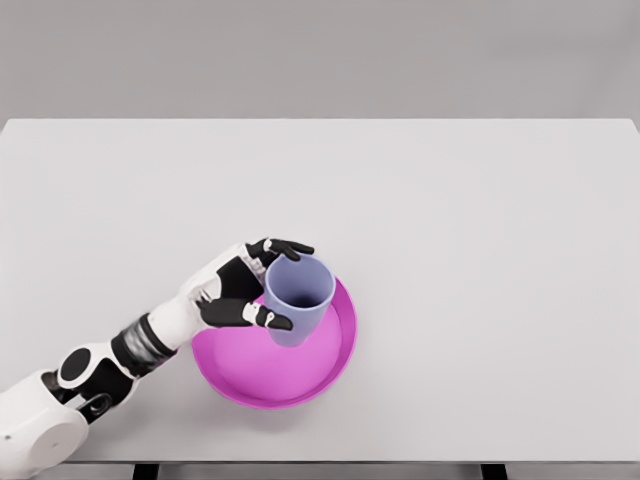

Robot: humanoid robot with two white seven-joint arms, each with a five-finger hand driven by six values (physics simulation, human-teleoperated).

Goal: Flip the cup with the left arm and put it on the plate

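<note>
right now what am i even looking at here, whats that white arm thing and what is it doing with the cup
This is a computer simulation, not a real photo. The single picture comes from a camera on a humanoid robot's head, looking down at a white table. The white arm entering from the lower left is the robot's left arm, ending in a five-finger left hand with black fingers. That hand is wrapped around a pale blue-purple cup, fingers on either side of its rim. The cup's open mouth faces up toward the camera, and it sits over the back right part of a bright pink plate. Whether the cup's base already touches the plate cannot be told from this angle. The robot's right arm is not in the picture.
</note>
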